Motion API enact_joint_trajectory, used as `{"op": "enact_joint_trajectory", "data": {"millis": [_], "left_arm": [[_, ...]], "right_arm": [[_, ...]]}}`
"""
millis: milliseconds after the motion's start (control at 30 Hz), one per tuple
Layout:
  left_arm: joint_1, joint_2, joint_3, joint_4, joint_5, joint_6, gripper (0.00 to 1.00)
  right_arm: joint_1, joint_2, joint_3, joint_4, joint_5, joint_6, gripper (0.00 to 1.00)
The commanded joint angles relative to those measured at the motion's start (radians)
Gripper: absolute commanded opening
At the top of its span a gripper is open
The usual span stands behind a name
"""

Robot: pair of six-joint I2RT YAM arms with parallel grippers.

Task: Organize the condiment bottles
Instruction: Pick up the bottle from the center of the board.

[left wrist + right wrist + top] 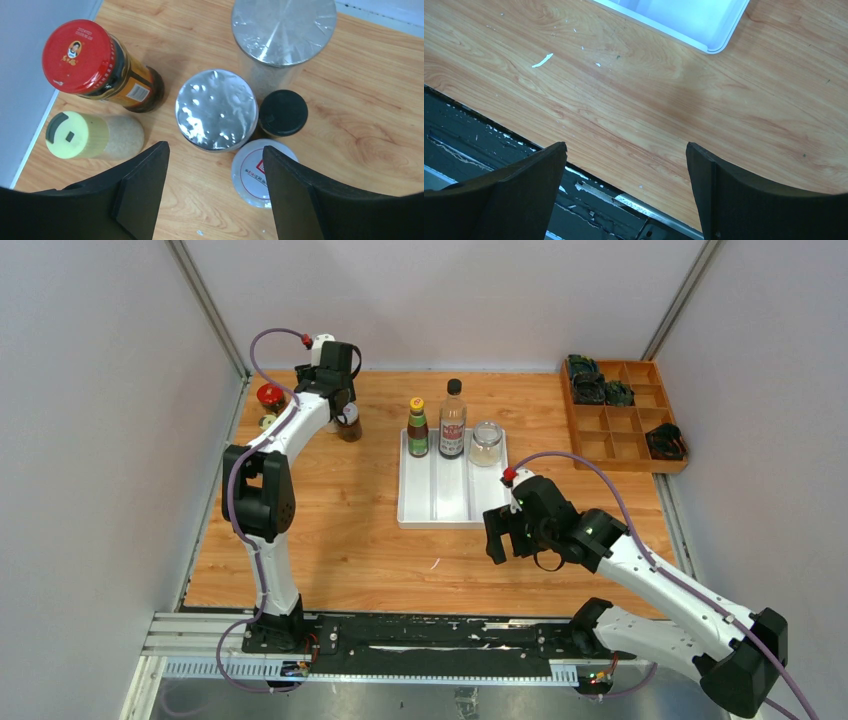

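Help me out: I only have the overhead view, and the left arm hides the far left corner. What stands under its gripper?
Observer: In the left wrist view, the left gripper hovers over a foil-topped jar.
Operator: Has it gripped that jar?
Observer: No. Its jaws stand wide apart and are clamped on nothing.
Operator: What stands closest to that jar?
Observer: A black-capped bottle and a white-lidded container crowd one side of it. A red-lidded jar and a yellow-capped shaker stand apart on the other side.
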Motion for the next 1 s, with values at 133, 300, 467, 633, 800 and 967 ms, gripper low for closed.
{"op": "enact_joint_trajectory", "data": {"millis": [133, 300, 467, 633, 800, 967], "left_arm": [[0.047, 0.028, 0.012, 0.033, 0.015, -0.006, 0.77], [0.062, 0.046, 0.024, 0.052, 0.026, 0.007, 0.77], [0.080, 0.058, 0.024, 0.080, 0.050, 0.015, 0.77], [0.089, 0.057, 0.013, 0.119, 0.060, 0.029, 0.77], [0.092, 0.039, -0.024, 0.184, 0.075, 0.041, 0.77], [0.092, 0.020, -0.067, 0.240, 0.090, 0.049, 0.77]], "right_arm": [[0.011, 0.023, 0.003, 0.006, -0.011, -0.016, 0.95], [0.011, 0.030, 0.002, 0.009, -0.011, -0.012, 0.95], [0.012, 0.044, 0.006, 0.009, -0.011, -0.012, 0.95], [0.012, 0.059, 0.008, 0.012, -0.011, -0.010, 0.95], [0.011, 0.079, 0.010, 0.019, -0.049, -0.010, 0.95], [0.012, 0.094, 0.011, 0.027, -0.062, -0.009, 0.95]]}}
